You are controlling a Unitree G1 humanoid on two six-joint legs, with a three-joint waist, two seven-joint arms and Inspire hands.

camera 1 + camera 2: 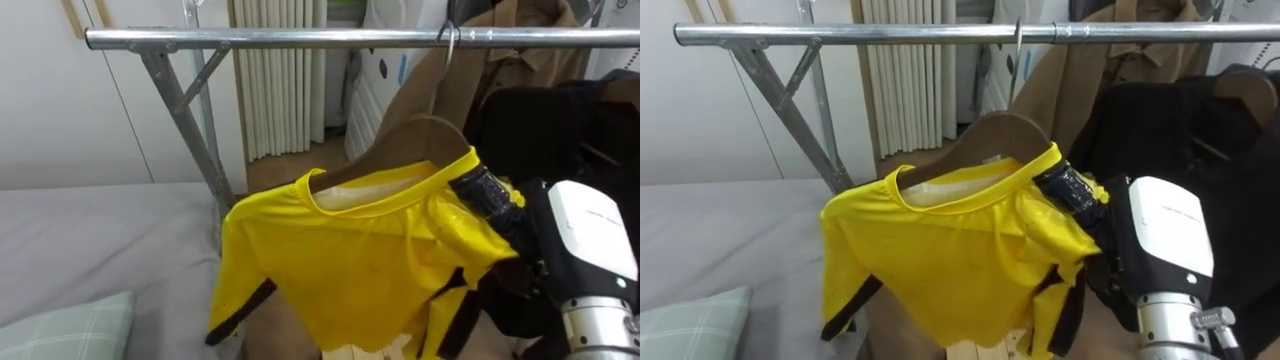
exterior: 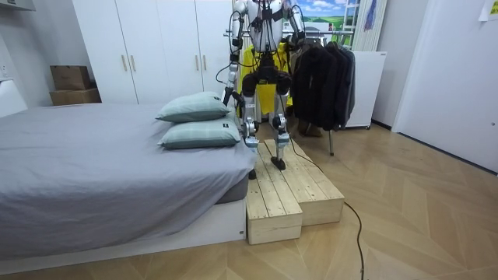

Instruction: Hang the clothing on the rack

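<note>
Right fingers: shut on the bunched yellow cloth at the shirt's shoulder, gripping it.
Right hand [image 1: 575, 225]: comes in from the lower right, its white back turned up, touching the shoulder end of the shirt.
Left hand [image 2: 229, 95]: low at the robot's side in the room view, near the pillows; too small to read.
Shirt [image 1: 370, 265]: yellow with black trim, draped on the hanger below the rail, collar up. The sleeve away from the right hand hangs down free.
Hanger [image 1: 425, 135]: wooden, its arch showing above the collar. Its metal hook [image 1: 449, 45] reaches up to the rail.
Rail [image 1: 300, 39]: a metal bar running across the top of the eye views, with a slanting strut [image 1: 185, 125] below it.
Coat [image 1: 500, 65]: brown, hanging on the rail just behind the shirt.
Dark clothes [image 1: 545, 115]: hanging beside the coat, behind the right hand.
Bed [image 1: 90, 225]: grey, below and left of the rail, with a checked pillow [image 1: 70, 325] at the lower left.
Platform [image 2: 292, 194]: pale wooden steps beside the bed; the robot stands on them, facing the rail.
Wardrobe [image 2: 156, 47]: white, along the wall beyond the bed.
</note>
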